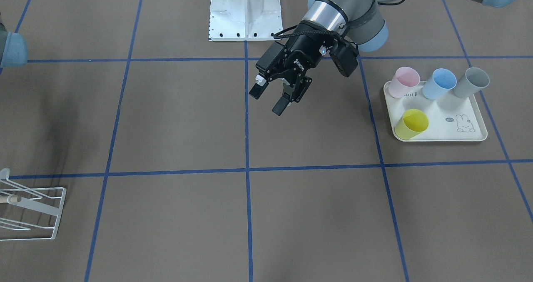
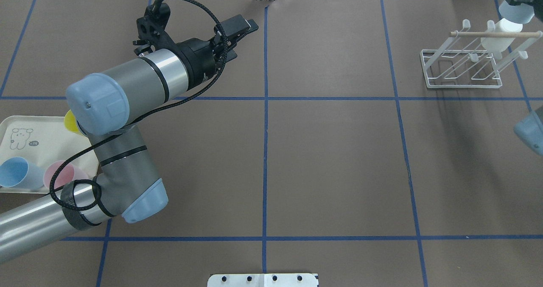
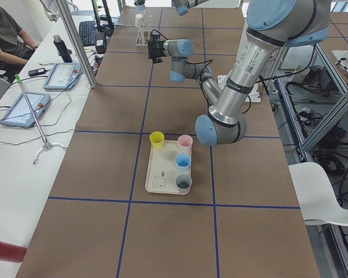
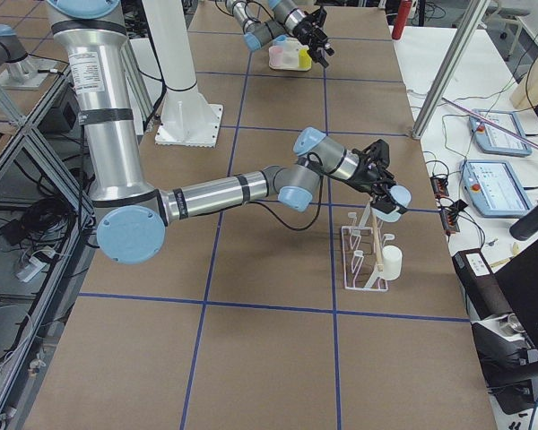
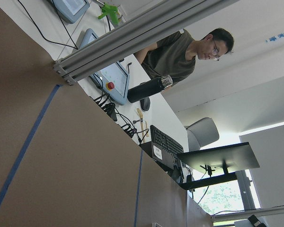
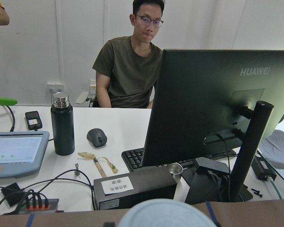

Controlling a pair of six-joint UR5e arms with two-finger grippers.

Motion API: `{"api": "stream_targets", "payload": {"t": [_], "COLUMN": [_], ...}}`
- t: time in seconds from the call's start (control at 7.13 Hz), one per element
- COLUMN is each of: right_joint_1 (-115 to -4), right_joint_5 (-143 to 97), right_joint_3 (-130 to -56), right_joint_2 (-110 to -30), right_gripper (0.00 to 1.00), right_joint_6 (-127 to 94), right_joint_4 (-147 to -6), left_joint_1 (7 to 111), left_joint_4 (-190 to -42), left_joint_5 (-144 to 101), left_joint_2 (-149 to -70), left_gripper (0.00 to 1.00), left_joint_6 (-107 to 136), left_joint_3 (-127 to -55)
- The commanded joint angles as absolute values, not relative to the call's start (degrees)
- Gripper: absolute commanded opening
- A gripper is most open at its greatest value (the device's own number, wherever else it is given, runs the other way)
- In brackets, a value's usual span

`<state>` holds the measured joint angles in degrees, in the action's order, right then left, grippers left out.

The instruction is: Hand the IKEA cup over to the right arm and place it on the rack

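The right arm (image 4: 215, 193) is nearer the rack (image 2: 464, 86) (a white cup (image 4: 392, 262) already sits there); the left arm (image 1: 354, 11) holds its jaws agape, empty, over mid-worktop (image 1: 316, 215). The right jaws seem closed on the pale-blue IKEA cup (image 2: 515, 12), just above the dowel (image 2: 494, 34).

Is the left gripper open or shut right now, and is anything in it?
Open and empty. In the front-facing view the left gripper has its two fingers well apart above the table, nothing between them.
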<state>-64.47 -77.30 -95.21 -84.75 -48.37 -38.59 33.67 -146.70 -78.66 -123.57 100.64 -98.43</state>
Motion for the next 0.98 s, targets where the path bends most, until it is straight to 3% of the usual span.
{"api": "stream_targets", "payload": {"t": [0.0,0.84], "right_joint_1": [-64.51,-63.81], "right_joint_5": [-77.35,-77.69], "right_joint_3": [-98.78,-90.36], "right_joint_2": [-90.51,-90.97], "right_gripper": [0.0,0.0], "right_joint_6": [-47.81,-47.37], "right_joint_4": [-37.44,-30.59], "left_joint_1": [33.66,33.57], "left_joint_4": [-146.78,-146.78], "left_joint_5": [-78.75,-78.66], "left_joint_2": [-123.57,-123.84], "left_gripper": [1.0,1.0], "left_joint_6": [100.63,101.42], "left_joint_3": [-98.52,-98.53]}}
